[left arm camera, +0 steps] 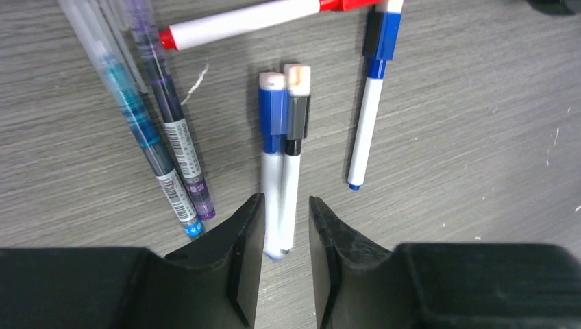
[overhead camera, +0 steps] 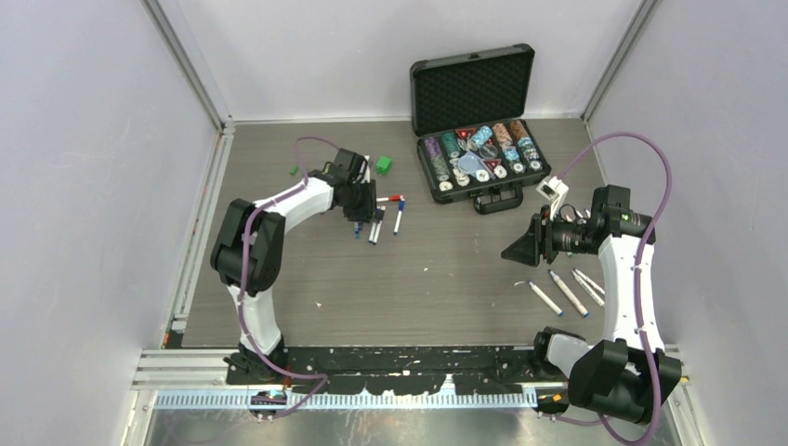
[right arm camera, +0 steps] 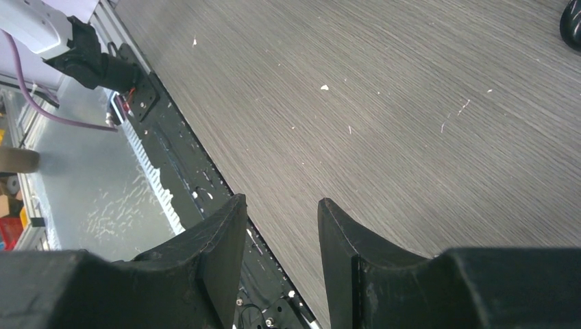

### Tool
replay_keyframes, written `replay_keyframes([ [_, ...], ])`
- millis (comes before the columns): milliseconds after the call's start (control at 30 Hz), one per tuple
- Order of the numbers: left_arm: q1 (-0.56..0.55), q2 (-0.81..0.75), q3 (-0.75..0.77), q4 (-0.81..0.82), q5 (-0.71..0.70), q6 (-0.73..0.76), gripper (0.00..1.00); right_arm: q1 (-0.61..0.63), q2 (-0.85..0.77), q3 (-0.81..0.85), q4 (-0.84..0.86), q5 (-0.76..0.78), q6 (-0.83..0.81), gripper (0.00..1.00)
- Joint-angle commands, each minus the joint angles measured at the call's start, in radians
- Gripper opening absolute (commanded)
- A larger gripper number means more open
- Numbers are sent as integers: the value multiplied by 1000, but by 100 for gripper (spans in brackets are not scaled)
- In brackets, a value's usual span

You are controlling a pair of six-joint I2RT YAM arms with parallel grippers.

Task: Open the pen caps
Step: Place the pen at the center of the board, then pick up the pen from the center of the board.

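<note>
Grey woodgrain table [overhead camera: 437, 269], left gripper [left arm camera: 286, 205] narrowly parted astride two capped pens [left arm camera: 281, 171], right gripper [right arm camera: 281, 205] half open, empty, aimed toward its near edge.

1. Red pen [left arm camera: 240, 20], above left gripper [left arm camera: 286, 199]: cap end cut by top edge.
2. Teal pen [left arm camera: 137, 116], purple pen [left arm camera: 168, 103], upper left of gripper: tops cut off.
3. White pens [overhead camera: 567, 293], far right of table: capped or not, too small to tell.
4. Black thing [right arm camera: 572, 20]: cut by corner, unidentifiable.

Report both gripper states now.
Left gripper: slightly open, jaws straddling two capped pens, not clamped.
Right gripper: open, empty.
</note>
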Motion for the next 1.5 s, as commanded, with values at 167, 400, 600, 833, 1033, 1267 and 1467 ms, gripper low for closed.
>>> replay_keyframes([
  [167, -15, -14, 122, -107, -84, 57, 41, 4, -27, 5, 21, -3, 3, 48],
  [400, -59, 20, 158, -55, 97, 72, 41, 5, -30, 7, 23, 1, 3, 48],
  [600, -116, 99, 236, -104, -65, 74, 42, 6, -32, 7, 22, 2, 3, 48],
  [833, -186, 213, 397, -241, -283, 95, 41, 6, -37, 7, 23, 5, 3, 48],
  [1033, -211, 296, 489, -312, -307, 92, 37, 6, -41, 7, 24, 4, 3, 48],
  [1267, -235, 344, 532, -340, -331, 89, 30, 6, -45, 7, 24, 5, 3, 48],
  [1467, -239, 378, 562, -381, -367, 92, 22, 7, -46, 7, 23, 4, 3, 48],
])
